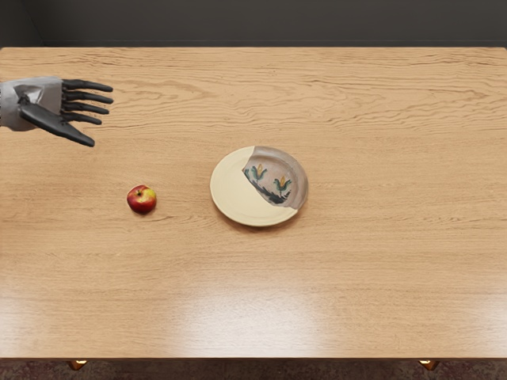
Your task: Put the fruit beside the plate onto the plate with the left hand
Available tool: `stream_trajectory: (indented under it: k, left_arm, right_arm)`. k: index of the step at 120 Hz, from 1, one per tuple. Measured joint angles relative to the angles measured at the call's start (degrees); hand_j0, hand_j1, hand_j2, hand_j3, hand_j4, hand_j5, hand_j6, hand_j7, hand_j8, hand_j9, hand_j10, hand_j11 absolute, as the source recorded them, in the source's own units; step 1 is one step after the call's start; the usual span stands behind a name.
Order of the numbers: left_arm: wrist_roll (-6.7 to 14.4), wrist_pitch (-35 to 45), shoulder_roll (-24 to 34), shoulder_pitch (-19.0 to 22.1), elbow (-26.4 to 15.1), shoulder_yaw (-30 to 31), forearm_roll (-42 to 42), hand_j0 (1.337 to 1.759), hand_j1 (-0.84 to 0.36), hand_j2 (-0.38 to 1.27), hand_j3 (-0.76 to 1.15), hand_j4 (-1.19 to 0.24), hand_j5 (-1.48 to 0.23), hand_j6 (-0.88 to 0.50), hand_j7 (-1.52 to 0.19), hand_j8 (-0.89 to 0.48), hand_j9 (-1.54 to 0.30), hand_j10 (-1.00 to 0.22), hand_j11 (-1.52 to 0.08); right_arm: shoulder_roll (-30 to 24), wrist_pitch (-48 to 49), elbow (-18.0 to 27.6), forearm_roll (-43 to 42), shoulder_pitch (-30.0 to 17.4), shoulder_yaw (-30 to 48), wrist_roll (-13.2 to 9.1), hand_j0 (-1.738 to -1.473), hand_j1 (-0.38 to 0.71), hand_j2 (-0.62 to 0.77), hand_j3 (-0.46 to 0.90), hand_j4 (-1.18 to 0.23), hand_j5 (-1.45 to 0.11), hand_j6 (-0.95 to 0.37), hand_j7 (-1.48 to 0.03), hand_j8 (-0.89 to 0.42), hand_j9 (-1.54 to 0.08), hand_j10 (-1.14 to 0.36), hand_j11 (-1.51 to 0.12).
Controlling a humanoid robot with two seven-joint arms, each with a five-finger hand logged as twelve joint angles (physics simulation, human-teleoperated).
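**Left hand open, apple not yet reached**

Wooden table (380, 111) fills the view, dark wall behind. Left hand (59, 107) comes in at the left edge, fingers (91, 96) spread and straight, thumb splayed below — holding nothing, well apart from the fruit. Apple (142, 199) sits upright on the table, below and right of the hand, near the plate (234, 194) but not touching it — plate lies to its right, cream glaze with a painted grey patch, nothing on it. Right arm not in view. Apple looks small, rigid, smooth and round: likely light but prone to roll or slip. Best taken from above, fingers and thumb wrapping opposite sides at its widest girth.
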Motion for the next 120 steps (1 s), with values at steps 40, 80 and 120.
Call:
stream_trajectory:
  k: [40,80,120]
  left_arm:
    - [6.45,1.09,10.69,-0.36,-20.4,4.31,2.31,1.658,0.06,0.05,0.0,-0.25,-0.32,-0.25,-0.32,-0.25,-0.32,-0.25,-0.32]
    - [16.14,35.35,10.83,-0.57,-37.87,9.31,5.07,1.658,0.06,0.05,0.0,-0.25,-0.32,-0.25,-0.32,-0.25,-0.32,-0.25,-0.32]
    - [22.32,57.45,5.66,-18.53,-41.73,29.86,5.84,1.658,0.06,0.05,0.0,-0.25,-0.32,-0.25,-0.32,-0.25,-0.32,-0.25,-0.32]
  right_arm:
    - [0.0,0.0,0.0,0.0,0.0,0.06,1.48,-1.658,-0.3,-0.01,0.0,-0.04,-0.05,-0.04,-0.05,-0.04,-0.05,-0.04,-0.05]
    - [0.0,0.0,0.0,0.0,0.0,0.1,1.58,-1.658,-0.3,-0.01,0.0,-0.04,-0.05,-0.04,-0.05,-0.04,-0.05,-0.04,-0.05]
    - [0.0,0.0,0.0,0.0,0.0,0.08,1.59,-1.658,-0.3,-0.01,0.0,-0.04,-0.05,-0.04,-0.05,-0.04,-0.05,-0.04,-0.05]
